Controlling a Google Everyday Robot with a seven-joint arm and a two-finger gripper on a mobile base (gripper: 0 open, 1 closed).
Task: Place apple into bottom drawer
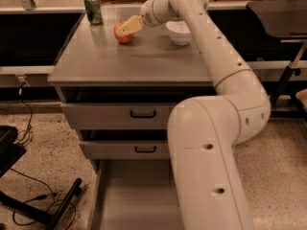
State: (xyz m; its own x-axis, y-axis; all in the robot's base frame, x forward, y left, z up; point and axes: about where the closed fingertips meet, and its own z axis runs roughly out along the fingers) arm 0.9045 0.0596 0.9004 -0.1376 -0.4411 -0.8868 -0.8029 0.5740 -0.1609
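The white arm is reaching across the grey counter (144, 61), with its end effector (129, 26) pointing toward 8 o'clock and overlapping the apple's (123, 38) upper right. Whether it is touching the apple, I cannot tell, but it is open. The apple is sitting at the counter's 11 o'clock, near the green can (93, 8). The bottom drawer (129, 200) is lying open at 6 o'clock — well apart from the apple.
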